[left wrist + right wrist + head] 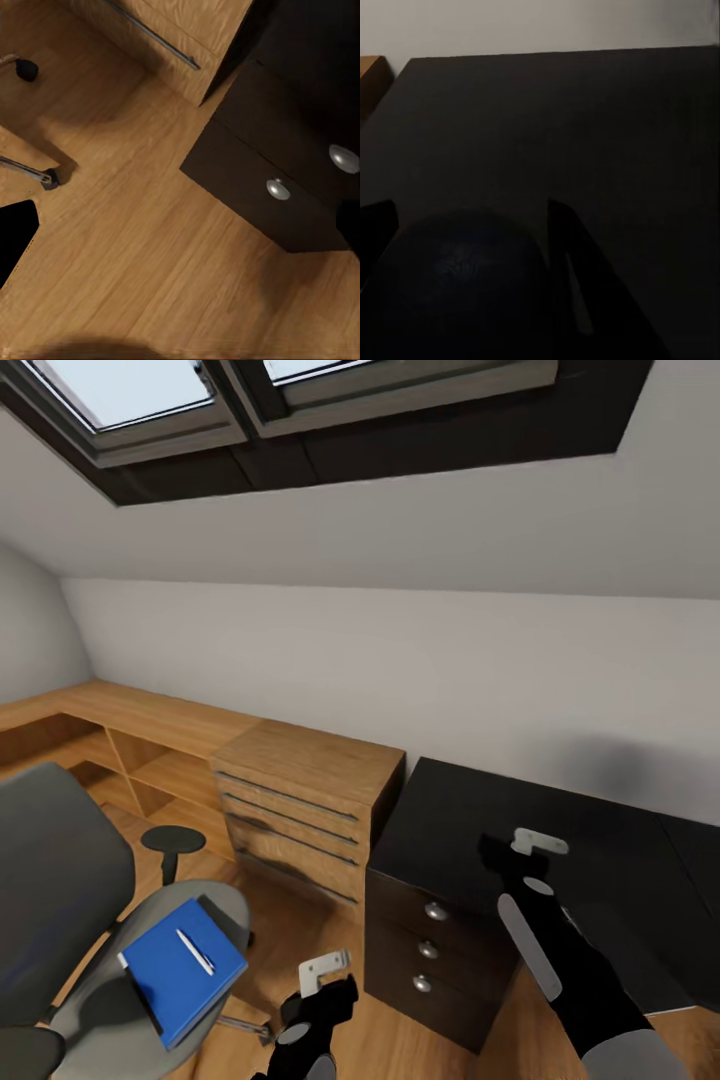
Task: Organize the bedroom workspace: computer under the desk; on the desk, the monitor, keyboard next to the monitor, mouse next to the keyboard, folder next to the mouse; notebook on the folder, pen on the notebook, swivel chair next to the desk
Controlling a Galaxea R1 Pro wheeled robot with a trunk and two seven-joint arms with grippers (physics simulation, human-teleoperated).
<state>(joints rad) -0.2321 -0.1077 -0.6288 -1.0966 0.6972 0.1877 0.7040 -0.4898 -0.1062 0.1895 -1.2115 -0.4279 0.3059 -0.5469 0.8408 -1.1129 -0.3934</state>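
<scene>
The right gripper (465, 281) is pinching a small dark rounded mouse (461, 289) over the black desk (600, 830). The flat blue folder (183, 968) is lying on the grey swivel chair (60, 880) – thin pale pen (195, 951) sitting on top. Left gripper (318, 1000) is hanging low – can't tell its state.

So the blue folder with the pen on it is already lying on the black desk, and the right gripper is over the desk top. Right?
Not quite. In the head view the folder, with the pen on it, lies on the seat of the swivel chair, not on the desk. The rest stands: the right gripper is over the desk top, holding a dark rounded thing, probably the mouse.
</scene>
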